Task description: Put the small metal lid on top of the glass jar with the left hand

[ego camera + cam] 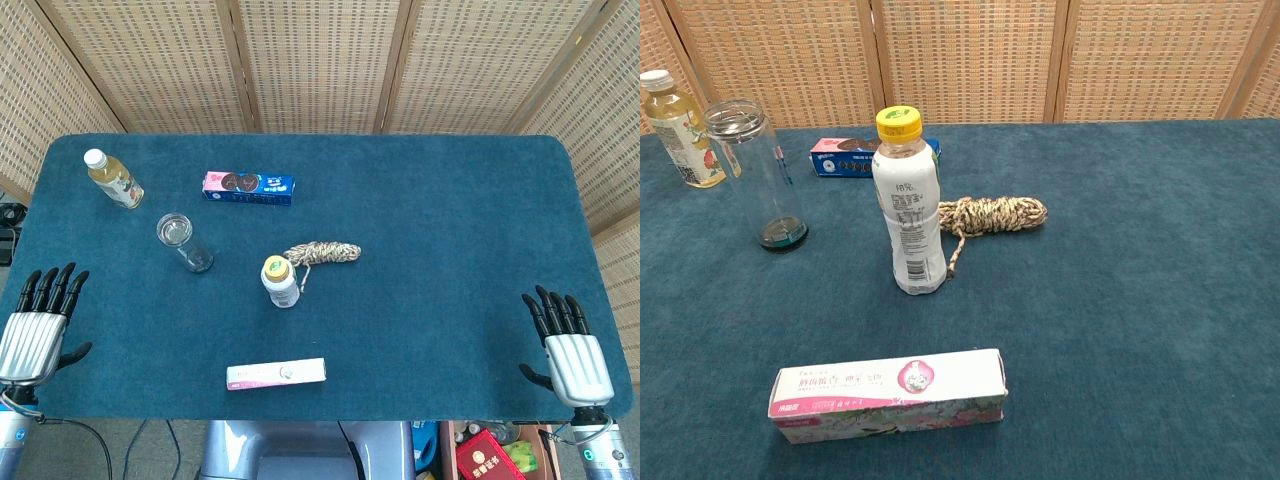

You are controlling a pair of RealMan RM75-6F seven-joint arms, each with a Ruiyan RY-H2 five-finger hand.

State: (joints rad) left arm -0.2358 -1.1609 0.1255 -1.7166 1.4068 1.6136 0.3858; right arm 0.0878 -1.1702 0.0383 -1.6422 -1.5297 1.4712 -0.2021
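Note:
The glass jar (184, 243) (755, 175) stands upright at the table's left, and the small metal lid (173, 230) (733, 118) sits on its mouth. My left hand (36, 324) hovers over the front left corner of the table, well apart from the jar, fingers spread and holding nothing. At the front right corner my right hand (570, 347) is likewise open and empty. Neither hand shows in the chest view.
A yellow drink bottle (112, 178) (676, 128) lies behind the jar. A cookie box (249, 187) (853, 157), a rope coil (322, 253) (990, 215), a white yellow-capped bottle (280, 282) (905, 205) and a pink box (276, 374) (888, 395) occupy the blue table (450, 230).

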